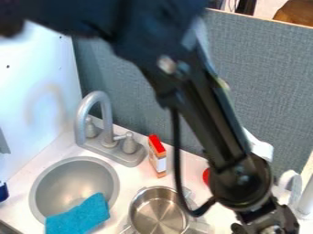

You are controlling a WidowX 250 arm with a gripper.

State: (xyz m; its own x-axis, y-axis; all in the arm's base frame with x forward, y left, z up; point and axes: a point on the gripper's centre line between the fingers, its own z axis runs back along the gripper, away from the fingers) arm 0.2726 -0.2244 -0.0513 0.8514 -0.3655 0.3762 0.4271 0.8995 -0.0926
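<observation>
The black gripper (267, 226) is low at the right, cut off by the bottom edge, with the arm slanting down to it from the top. To its left stands a shiny metal pot (160, 214), and a dark cable hangs from the arm over the pot's right side. A blue cloth (78, 218) lies over the front rim of the round grey sink (45, 183). Between the faucet and the arm stands a small box (157, 157) with a red top. Part of a red thing (206, 176) shows beside the arm. What the gripper holds or touches is hidden.
A grey faucet (104, 114) with two handles rises behind the sink. A grey partition (263, 68) runs along the back, and a white wall (36, 87) stands at the left. A dark blue object (3, 192) sits at the left edge. A white curved thing (289, 180) is at the right.
</observation>
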